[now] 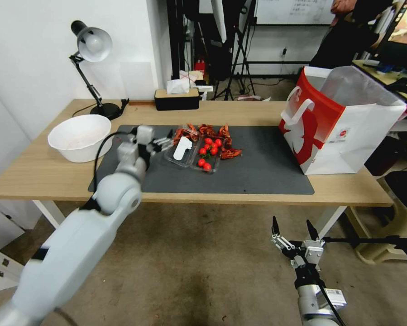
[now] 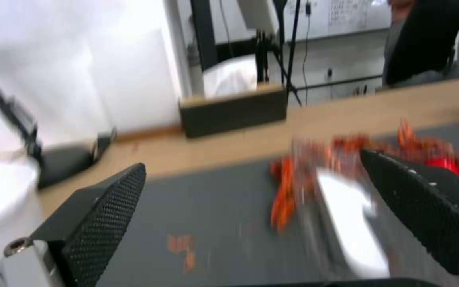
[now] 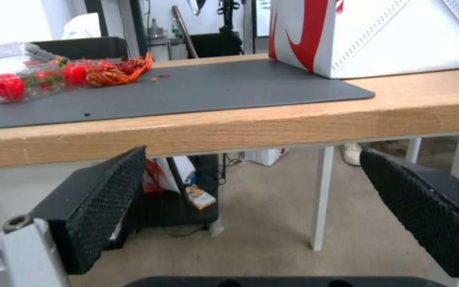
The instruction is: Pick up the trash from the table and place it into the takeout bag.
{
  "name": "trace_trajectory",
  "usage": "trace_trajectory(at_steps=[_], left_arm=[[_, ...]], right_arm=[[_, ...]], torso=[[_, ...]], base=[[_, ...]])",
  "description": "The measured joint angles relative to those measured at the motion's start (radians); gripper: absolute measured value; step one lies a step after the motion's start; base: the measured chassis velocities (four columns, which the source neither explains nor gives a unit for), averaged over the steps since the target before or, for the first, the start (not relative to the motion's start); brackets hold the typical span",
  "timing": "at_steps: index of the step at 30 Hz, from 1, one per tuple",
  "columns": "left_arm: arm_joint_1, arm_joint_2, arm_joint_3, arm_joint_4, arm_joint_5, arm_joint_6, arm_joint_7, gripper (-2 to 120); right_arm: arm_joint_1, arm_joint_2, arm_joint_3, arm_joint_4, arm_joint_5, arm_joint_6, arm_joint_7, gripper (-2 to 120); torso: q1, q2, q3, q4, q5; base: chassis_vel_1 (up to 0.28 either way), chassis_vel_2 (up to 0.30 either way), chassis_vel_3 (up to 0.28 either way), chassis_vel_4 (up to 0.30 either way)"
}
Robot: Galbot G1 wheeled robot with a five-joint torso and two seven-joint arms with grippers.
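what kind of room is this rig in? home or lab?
Most likely a lab or studio workspace, not a home. Tripod stands and a whiteboard stand behind the table, the floor is bare, and the table is staged with a desk lamp, a mat and a takeout bag.

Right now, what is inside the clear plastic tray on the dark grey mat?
The clear plastic tray holds red cherry tomatoes and a white oblong piece. Red-orange scraps lie beside it; whatever sits beneath the tomatoes is hidden.

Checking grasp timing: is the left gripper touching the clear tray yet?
Cannot tell. In the head view the left gripper, fingers open, overlaps the clear tray's edge along the line of sight; the left wrist view is too blurred to show contact or gap.
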Motion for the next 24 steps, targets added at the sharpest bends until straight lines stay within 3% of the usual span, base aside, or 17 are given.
trace_trajectory(at_steps=[9, 17, 24], left_arm=[[0.3, -0.003, -0.174, -0.089, 0.063, -0.127, 0.063, 100], [0.618, -0.087, -0.38, -0.172, 0.139, -0.278, 0.162, 100], [0.756, -0.131, -0.441, -0.184, 0.169, -0.359, 0.201, 100]], right_arm=[[-0.002, -0.007, -0.003, 0.007, 0.0, 0.004, -0.002, 100], [-0.001, -0.025, 0.01, 0.041, 0.015, 0.018, -0.034, 100], [0.006, -0.033, 0.023, 0.046, 0.025, 0.046, -0.065, 100]], torso=[[0.0, 0.0, 0.0, 0.0003, -0.0004], [0.0, 0.0, 0.0, 0.0, -0.0006], [0.0, 0.0, 0.0, 0.0002, -0.0004]], base=[[0.0, 0.0, 0.0, 0.0], [0.0, 0.0, 0.0, 0.0], [0.0, 0.0, 0.0, 0.0]])
